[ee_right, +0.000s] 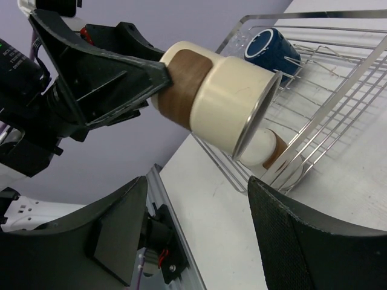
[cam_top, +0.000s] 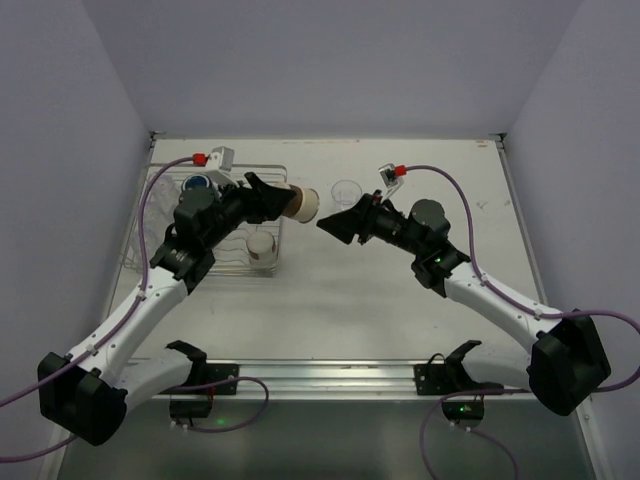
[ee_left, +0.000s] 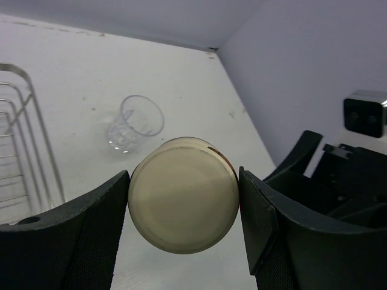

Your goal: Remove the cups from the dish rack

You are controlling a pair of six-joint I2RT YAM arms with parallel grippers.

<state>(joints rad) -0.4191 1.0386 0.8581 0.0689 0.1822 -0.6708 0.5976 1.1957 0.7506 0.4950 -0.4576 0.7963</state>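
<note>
My left gripper is shut on a brown-tan cup and holds it sideways in the air, just right of the dish rack, its mouth toward the right arm. In the left wrist view the cup's cream base sits between both fingers. My right gripper is open and empty, a short way from the cup's mouth. The rack holds a dark blue mug and another brown-tan cup. A clear tumbler stands on the table.
The rack's wire end is at the left of the left wrist view. White walls close the table at the back and both sides. A metal rail runs along the near edge.
</note>
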